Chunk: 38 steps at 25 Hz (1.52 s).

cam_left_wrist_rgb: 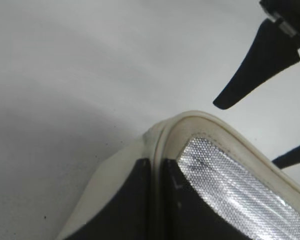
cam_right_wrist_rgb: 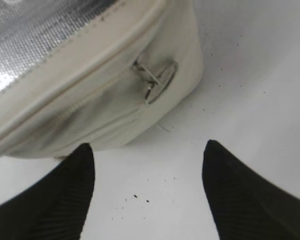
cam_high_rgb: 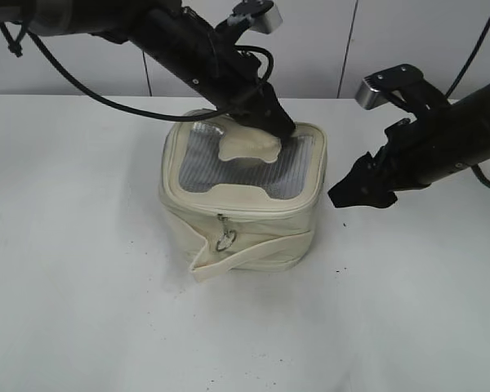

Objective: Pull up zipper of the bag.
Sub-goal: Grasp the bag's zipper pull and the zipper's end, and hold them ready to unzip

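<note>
The white table (cam_high_rgb: 82, 310) is filling the frame, and the bag (cam_high_rgb: 243, 204) is sitting at its centre, lid up, grey window showing. The left gripper (cam_high_rgb: 279, 126) is reaching in from the upper left and pressing down on the far right part of the lid; its jaws are straddling the rim in the left wrist view, and they are clamping it. The right gripper (cam_right_wrist_rgb: 147, 187) is hovering right of centre, wide open and empty, just short of the bag's side. The zipper (cam_high_rgb: 249, 207) is running along the lid rim, one ringed pull (cam_high_rgb: 226, 240) hanging at the front, another (cam_right_wrist_rgb: 157, 82) facing the right gripper. Pinching that ring squarely while the left arm is steadying the bag looks wisest.
</note>
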Tool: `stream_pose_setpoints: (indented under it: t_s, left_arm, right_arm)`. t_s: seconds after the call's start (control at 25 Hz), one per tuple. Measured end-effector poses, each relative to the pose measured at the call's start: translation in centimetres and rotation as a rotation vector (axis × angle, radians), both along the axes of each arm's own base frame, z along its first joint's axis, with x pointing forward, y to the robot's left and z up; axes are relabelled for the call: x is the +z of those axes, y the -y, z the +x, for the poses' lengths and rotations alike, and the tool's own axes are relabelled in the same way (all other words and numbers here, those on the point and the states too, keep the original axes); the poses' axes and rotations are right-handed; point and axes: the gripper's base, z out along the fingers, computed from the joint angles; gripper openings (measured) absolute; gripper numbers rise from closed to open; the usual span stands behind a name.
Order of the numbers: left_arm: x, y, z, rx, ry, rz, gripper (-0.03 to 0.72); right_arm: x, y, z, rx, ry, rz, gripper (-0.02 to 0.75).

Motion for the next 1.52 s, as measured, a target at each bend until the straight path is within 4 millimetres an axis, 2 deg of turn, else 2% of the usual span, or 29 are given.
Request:
stream_pose_setpoints:
  t_s: [0.4,0.56,0.72,0.84,0.96,1.04,1.28,1.52]
  left_arm:
    - [0.0,0.1,0.3,0.031,0.03,-0.006,0.039]
    - [0.0,0.1,0.4,0.035,0.035,-0.005,0.039]
    - [0.0,0.0,0.6,0.046,0.043,-0.004,0.038]
    - [0.0,0.0,0.6,0.049,0.043,-0.005,0.038]
    - [0.0,0.0,0.6,0.049,0.043,-0.005,0.038]
    - [0.0,0.0,0.6,0.049,0.043,-0.005,0.038]
    - [0.0,0.0,0.7,0.089,0.018,-0.01,0.038]
    - [0.0,0.0,0.7,0.12,-0.005,-0.014,0.038]
  right_arm:
    - [-1.7,-0.7,1.6,0.004,0.09,0.083,0.497]
    - [-2.7,-0.7,2.2,0.0,0.11,0.074,0.447]
    - [-3.4,-0.8,2.9,-0.002,0.121,0.076,0.354]
    - [-3.5,-0.9,3.3,-0.015,0.132,0.088,0.226]
    - [-3.2,-1.0,3.5,-0.029,0.14,0.101,0.045]
    - [-3.2,-1.0,3.5,-0.043,0.132,0.109,0.001]
    - [-1.7,-0.7,2.8,-0.088,0.076,0.1,-0.015]
    - [0.1,-0.6,1.1,-0.079,-0.047,0.096,-0.016]
